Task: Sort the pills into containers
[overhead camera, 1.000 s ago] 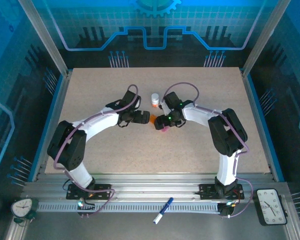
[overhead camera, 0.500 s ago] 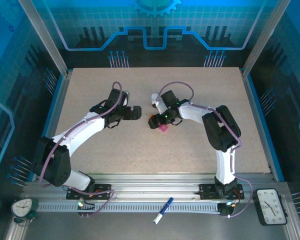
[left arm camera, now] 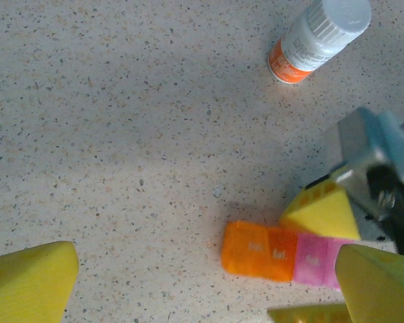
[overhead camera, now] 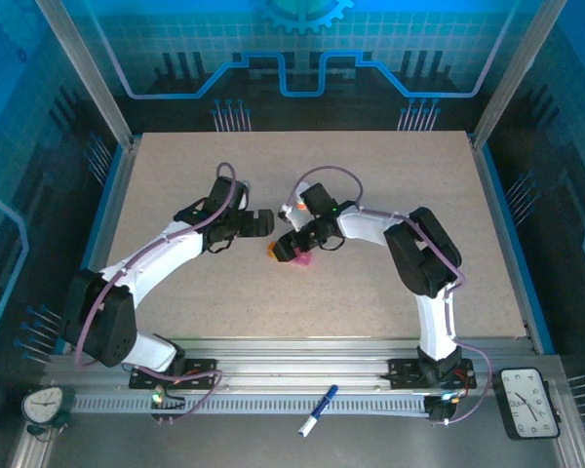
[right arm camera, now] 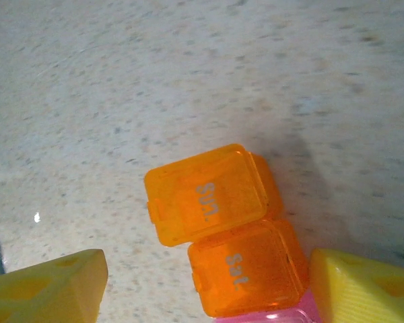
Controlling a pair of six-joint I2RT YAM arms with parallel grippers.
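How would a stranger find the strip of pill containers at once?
Look near the middle of the speckled beige table. There lies a short strip of joined square translucent plastic cells, orange at one end and pink at the other. Unlike the round white-capped bottle nearby, it is flat and boxy, with day names on its lids.

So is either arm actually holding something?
Nothing looks gripped: the right gripper straddles the containers near the orange end, jaws open; the left gripper is open and empty.

Speckled beige tabletop boxed in by blue-glowing clear panels on aluminium posts, plus a round clock, a square clock and a pen up front.
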